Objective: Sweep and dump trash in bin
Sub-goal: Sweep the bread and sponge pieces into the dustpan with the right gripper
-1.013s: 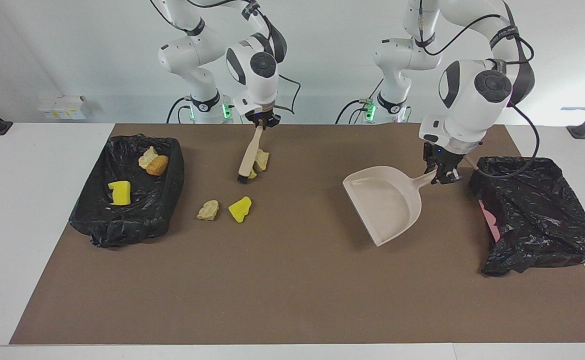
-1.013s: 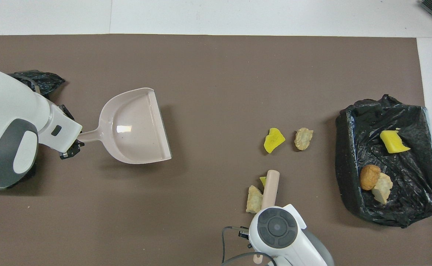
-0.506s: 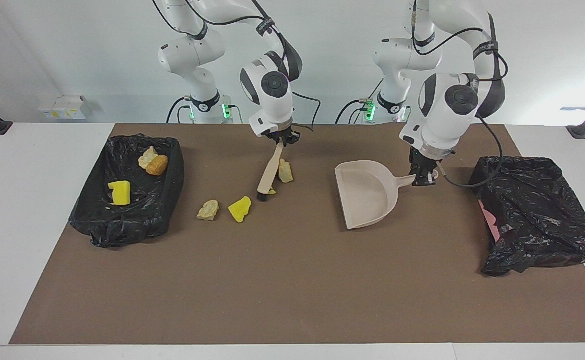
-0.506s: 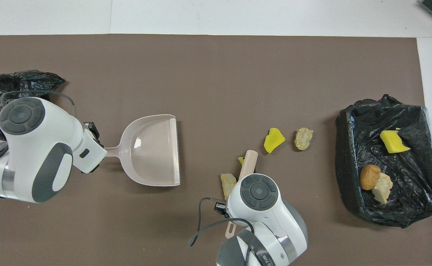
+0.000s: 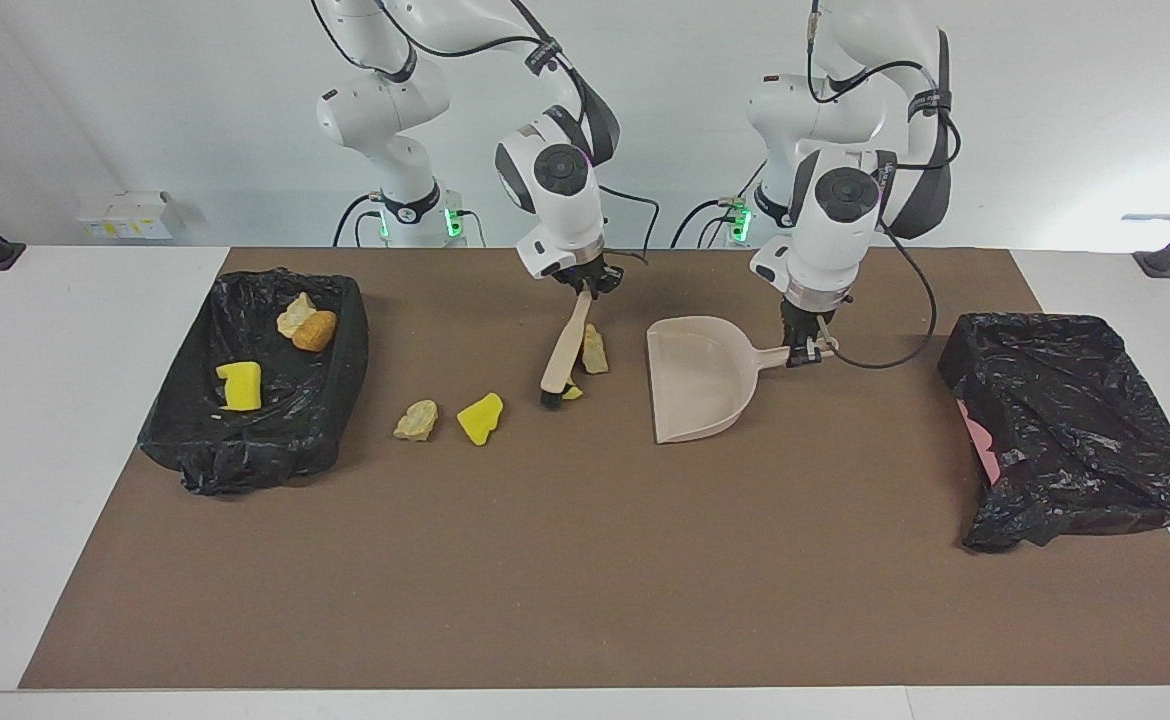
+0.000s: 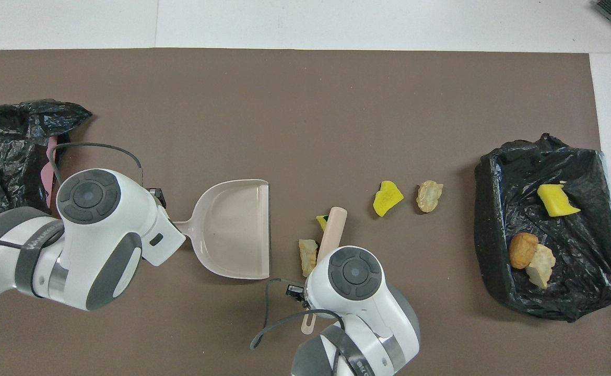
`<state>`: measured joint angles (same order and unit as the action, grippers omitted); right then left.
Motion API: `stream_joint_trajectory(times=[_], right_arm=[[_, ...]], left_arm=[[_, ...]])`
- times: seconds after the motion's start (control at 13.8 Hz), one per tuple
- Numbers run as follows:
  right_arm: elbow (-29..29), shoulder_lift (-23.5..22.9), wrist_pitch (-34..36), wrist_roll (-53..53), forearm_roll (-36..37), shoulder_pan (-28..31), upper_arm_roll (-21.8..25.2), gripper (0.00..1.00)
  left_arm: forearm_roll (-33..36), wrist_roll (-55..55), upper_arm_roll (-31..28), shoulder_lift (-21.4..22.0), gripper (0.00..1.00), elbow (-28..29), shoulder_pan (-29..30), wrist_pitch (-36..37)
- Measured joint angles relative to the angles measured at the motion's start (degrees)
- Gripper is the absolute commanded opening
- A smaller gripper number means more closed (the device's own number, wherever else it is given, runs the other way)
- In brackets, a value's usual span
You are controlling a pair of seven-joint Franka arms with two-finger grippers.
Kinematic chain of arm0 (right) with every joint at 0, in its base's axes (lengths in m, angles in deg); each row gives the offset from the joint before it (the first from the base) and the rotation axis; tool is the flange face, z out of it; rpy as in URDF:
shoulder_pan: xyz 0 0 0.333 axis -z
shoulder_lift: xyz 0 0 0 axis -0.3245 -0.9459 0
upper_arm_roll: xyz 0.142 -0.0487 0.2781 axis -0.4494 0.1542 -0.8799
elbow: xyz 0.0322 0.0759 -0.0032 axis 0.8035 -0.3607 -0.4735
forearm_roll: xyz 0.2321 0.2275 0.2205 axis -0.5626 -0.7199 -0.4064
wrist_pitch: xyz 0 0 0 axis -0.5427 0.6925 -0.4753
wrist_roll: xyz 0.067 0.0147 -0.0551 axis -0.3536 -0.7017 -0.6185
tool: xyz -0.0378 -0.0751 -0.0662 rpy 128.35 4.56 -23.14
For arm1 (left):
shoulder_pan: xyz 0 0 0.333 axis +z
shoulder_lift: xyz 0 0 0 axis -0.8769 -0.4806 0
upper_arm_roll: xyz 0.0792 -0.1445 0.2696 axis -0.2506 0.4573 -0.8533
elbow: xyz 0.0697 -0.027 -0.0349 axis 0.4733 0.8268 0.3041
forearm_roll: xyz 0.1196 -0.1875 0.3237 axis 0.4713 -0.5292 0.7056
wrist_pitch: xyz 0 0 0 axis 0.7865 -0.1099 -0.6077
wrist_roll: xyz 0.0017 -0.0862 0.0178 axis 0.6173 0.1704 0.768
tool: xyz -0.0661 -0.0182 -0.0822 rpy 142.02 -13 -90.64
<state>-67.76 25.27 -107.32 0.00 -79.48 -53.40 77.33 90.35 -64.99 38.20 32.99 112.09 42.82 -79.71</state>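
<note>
Just beside the dustpan [image 5: 702,378], which the left end effector [image 5: 803,352] is gripping by its handle, the right end effector [image 5: 585,287] is clamping a brush [image 5: 563,352] and nudging two scraps [image 5: 594,350], which risk skidding past the lip, while two more [image 5: 480,417] are lying toward the right arm's bin [image 5: 343,385], itself holding three.

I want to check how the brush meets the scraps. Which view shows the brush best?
The facing view: the brush shows whole, slanting from the right gripper down to its dark bristles beside two scraps. Overhead, the right arm hides its middle; only the two ends show.
</note>
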Motion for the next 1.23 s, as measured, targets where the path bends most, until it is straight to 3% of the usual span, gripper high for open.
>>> stream_joint_trajectory(times=[0.36, 0.65, 1.01, 1.23], right_arm=[[0.09, -2.8, -5.54, -6.45, -0.01, -4.78, -0.11, 0.0], [2.5, -3.74, -6.19, -8.6, -0.01, -6.82, -0.14, 0.0], [10.1, -6.31, -2.81, -8.73, 0.41, -7.56, 0.21, 0.0], [11.64, -6.58, 1.25, -9.05, 3.94, -3.98, 0.52, 0.0]], left_arm=[[0.18, 4.92, 0.12, 0.07, 0.0, 2.46, -3.03, -3.33], [0.39, 4.96, 0.04, 0.28, 0.0, 3.05, -3.05, -4.15], [0.4, 4.96, 0.06, 0.3, 0.0, 3.12, -3.08, -4.35], [0.4, 4.97, 0.06, 0.3, 0.0, 3.13, -3.08, -4.36]])
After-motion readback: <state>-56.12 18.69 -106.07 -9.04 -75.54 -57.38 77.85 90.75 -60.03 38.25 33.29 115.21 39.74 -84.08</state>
